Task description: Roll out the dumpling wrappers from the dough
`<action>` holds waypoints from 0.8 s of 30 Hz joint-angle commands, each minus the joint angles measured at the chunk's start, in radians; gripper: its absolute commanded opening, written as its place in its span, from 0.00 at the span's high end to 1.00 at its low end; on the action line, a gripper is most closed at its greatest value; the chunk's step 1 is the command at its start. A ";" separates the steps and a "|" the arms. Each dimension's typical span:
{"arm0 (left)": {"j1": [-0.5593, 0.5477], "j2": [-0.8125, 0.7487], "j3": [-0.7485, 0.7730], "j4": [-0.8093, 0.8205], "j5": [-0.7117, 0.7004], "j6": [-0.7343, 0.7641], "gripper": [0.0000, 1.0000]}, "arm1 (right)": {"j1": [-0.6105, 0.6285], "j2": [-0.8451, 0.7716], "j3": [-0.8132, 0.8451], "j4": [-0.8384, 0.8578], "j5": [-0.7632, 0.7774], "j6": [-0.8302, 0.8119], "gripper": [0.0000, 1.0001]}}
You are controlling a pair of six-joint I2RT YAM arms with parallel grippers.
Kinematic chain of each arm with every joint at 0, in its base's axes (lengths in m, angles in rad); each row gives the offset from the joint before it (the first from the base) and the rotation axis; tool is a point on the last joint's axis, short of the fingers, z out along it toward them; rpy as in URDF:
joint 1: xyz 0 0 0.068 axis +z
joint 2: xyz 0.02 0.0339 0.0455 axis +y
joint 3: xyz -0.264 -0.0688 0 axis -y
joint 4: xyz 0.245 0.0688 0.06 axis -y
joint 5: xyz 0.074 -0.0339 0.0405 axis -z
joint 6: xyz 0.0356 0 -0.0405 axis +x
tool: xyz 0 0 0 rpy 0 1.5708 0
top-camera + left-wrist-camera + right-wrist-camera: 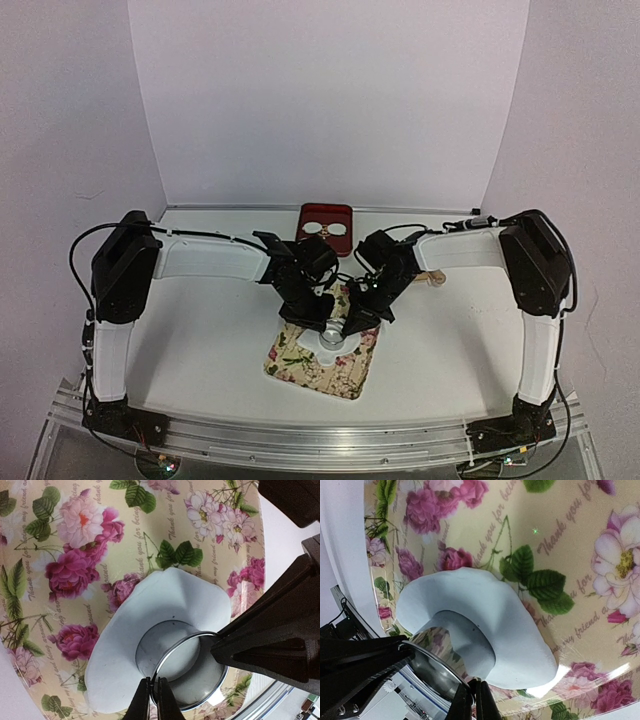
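A flattened white dough sheet (pixel 150 615) lies on the floral mat (pixel 75 540); it also shows in the right wrist view (pixel 485 610) and, small, in the top view (pixel 345 340). A small metal ring (pixel 195 675) stands pressed into the dough, seen too in the right wrist view (pixel 427 665) and the top view (pixel 331 338). My left gripper (pixel 152 695) is shut on the ring's rim. My right gripper (pixel 470 700) is shut on the rim at the opposite side. Two round dumpling wrappers (pixel 327 229) lie in the red tray (pixel 327 215) at the back.
The floral mat (pixel 322 355) lies at the table's front middle, with both arms meeting over it. A wooden rolling pin (pixel 436 277) lies behind the right arm. White table surface surrounds the mat.
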 commanded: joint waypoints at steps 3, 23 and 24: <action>-0.013 0.067 -0.060 0.018 0.049 0.063 0.98 | 0.040 0.097 -0.002 0.028 0.065 -0.019 1.00; -0.015 0.145 -0.292 0.181 0.087 0.067 1.00 | 0.079 0.265 0.013 0.033 0.112 -0.005 1.00; -0.016 0.153 -0.297 0.188 0.091 0.067 1.00 | 0.080 0.275 0.014 0.033 0.115 -0.005 1.00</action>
